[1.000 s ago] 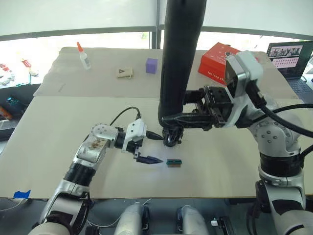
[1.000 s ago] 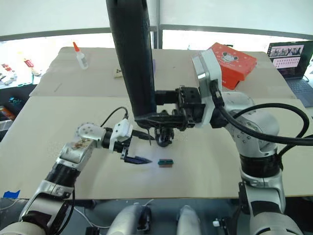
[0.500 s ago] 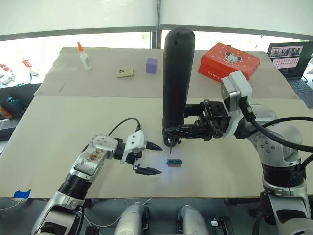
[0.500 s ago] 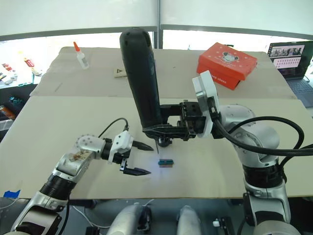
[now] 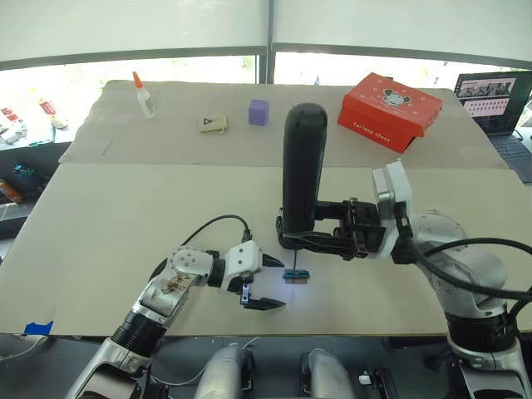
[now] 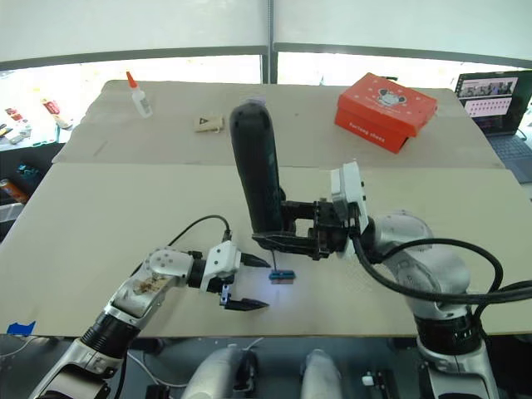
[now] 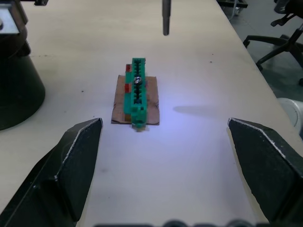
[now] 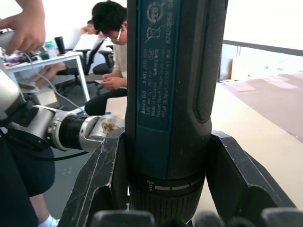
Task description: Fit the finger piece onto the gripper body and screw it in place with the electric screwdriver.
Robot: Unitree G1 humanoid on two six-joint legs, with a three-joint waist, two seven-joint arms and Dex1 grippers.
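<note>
The left gripper (image 5: 264,283) hovers low over the table (image 5: 100,224), fingers spread wide and empty. Just beyond them lies a small green-topped block (image 7: 136,92). Above it, the right gripper (image 5: 320,237) clamps the upright electric screwdriver (image 5: 301,170), bit pointing down at the block.

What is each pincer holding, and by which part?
The right pincer clamps the screwdriver near its lower end, above the bit. The left pincer is open, holding nothing.

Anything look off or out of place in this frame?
No: the electric screwdriver, shut in the right gripper, has its bit poised over a green-topped block, a likely target for this task. The open left gripper flanks that block.
</note>
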